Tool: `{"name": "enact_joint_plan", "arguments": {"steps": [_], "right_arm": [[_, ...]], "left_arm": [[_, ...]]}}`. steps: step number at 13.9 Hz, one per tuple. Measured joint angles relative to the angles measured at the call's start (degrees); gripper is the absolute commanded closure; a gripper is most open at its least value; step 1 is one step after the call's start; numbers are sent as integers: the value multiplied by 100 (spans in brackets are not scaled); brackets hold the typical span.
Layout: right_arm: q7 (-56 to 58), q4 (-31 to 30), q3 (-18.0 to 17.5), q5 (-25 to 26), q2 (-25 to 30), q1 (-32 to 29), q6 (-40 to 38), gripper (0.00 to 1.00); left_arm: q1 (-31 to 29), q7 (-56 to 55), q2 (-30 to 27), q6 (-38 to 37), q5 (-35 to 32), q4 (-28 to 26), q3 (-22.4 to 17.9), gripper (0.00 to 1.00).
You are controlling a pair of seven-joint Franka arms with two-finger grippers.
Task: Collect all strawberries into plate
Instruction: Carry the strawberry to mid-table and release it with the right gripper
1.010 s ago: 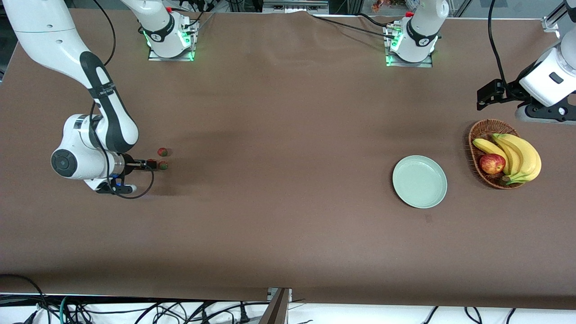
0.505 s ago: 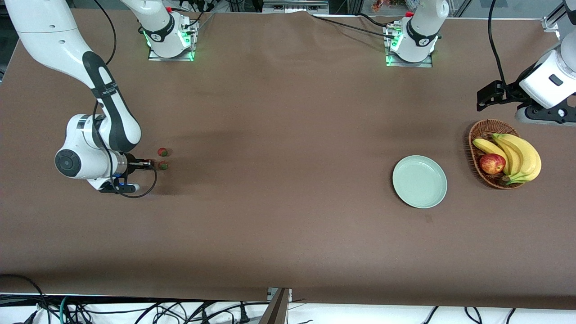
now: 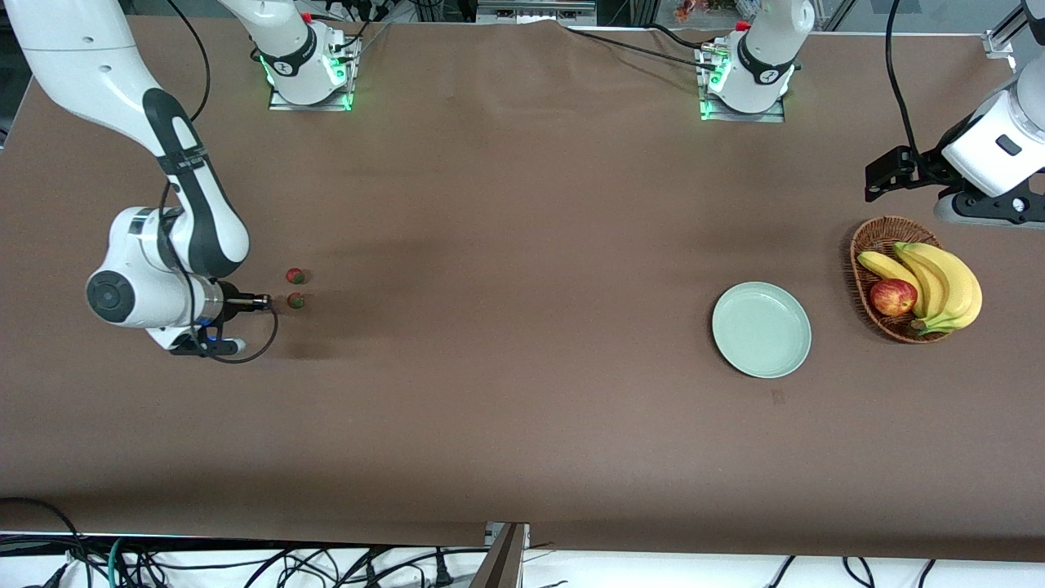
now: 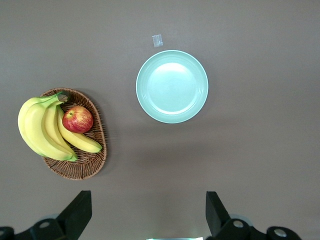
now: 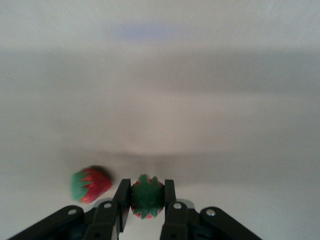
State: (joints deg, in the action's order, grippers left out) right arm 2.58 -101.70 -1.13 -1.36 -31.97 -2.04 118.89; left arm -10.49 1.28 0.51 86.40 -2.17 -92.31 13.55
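My right gripper [image 5: 147,200] is shut on a strawberry [image 5: 147,196], green top toward the camera, low over the table at the right arm's end [image 3: 263,301]. Two more strawberries [image 3: 295,276] [image 3: 295,300] lie on the cloth just beside its fingertips; one of them shows in the right wrist view [image 5: 90,184]. The pale mint-green plate [image 3: 762,329] sits empty toward the left arm's end and also shows in the left wrist view [image 4: 172,86]. My left gripper [image 4: 145,220] is open and empty, waiting high up [image 3: 878,184] by the basket.
A brown wicker basket [image 3: 878,237] with bananas [image 3: 939,282] and a red apple [image 3: 892,296] stands beside the plate, toward the left arm's end. A small scrap of tape [image 4: 157,40] lies on the cloth near the plate.
My right gripper has drawn back a little from the two loose strawberries, toward the right arm's end of the table, now shut on its strawberry. The left arm has barely moved.
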Motion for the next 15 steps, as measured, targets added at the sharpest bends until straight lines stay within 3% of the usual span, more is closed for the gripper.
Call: {"name": "enact_joint_plan", "arguments": {"steps": [3,6,8,11,15], "right_arm": [[-507,831,-122,-22,156,359,-818,88],[-2101,1105,-173,-30,105,1315,-768,88],[-3335,1233,-188,-182,-62,1986,-391,87],[-4971,1371,-196,-704,-413,2917,764,87],[-6240,1771,-199,-776,-1189,4164,2252,87]], "left_arm": [[0,0,-1,0,0,8,2,0],[-1,0,-1,-1,0,9,-5,0],[-13,0,0,-1,0,9,-21,0],[-19,0,18,-2,0,8,-41,0],[-20,0,91,-1,0,8,-48,0]]}}
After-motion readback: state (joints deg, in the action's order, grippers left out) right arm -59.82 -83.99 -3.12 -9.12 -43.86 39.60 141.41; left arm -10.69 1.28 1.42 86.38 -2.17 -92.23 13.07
